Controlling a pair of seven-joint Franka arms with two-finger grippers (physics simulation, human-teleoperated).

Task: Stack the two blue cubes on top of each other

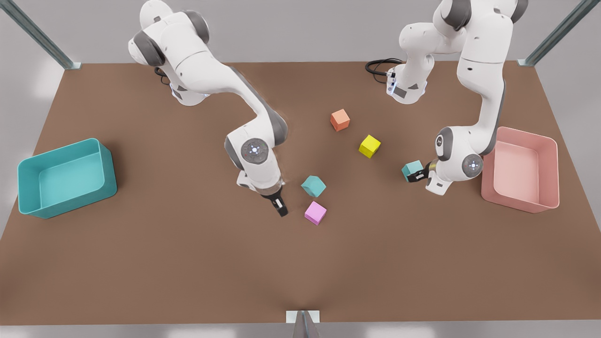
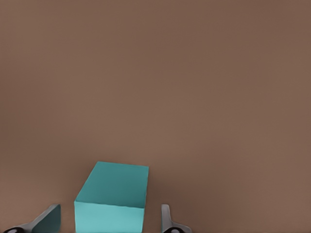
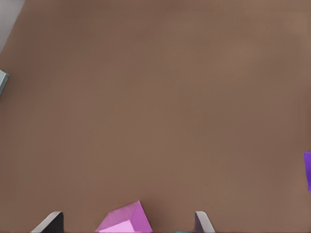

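Teal cube (image 2: 112, 199) sits between the left gripper's (image 1: 417, 176) spread, non-touching fingers; the right gripper (image 1: 280, 205) hangs wide near the second cube (image 1: 313, 186).

I see a brown table (image 1: 188, 263) carrying several loose blocks. An orange cube (image 1: 340, 119) sits toward the far middle, and a yellow cube (image 1: 369, 146) lies near it, apart. A pink cube (image 1: 315, 212) rests closer to me. A teal bin (image 1: 28, 188) stands at the front view's left, a pink bin (image 1: 549, 164) at its right. A black cable (image 1: 378, 65) coils at the far edge. In the right wrist view I catch a sliver of something purple (image 3: 307, 170).
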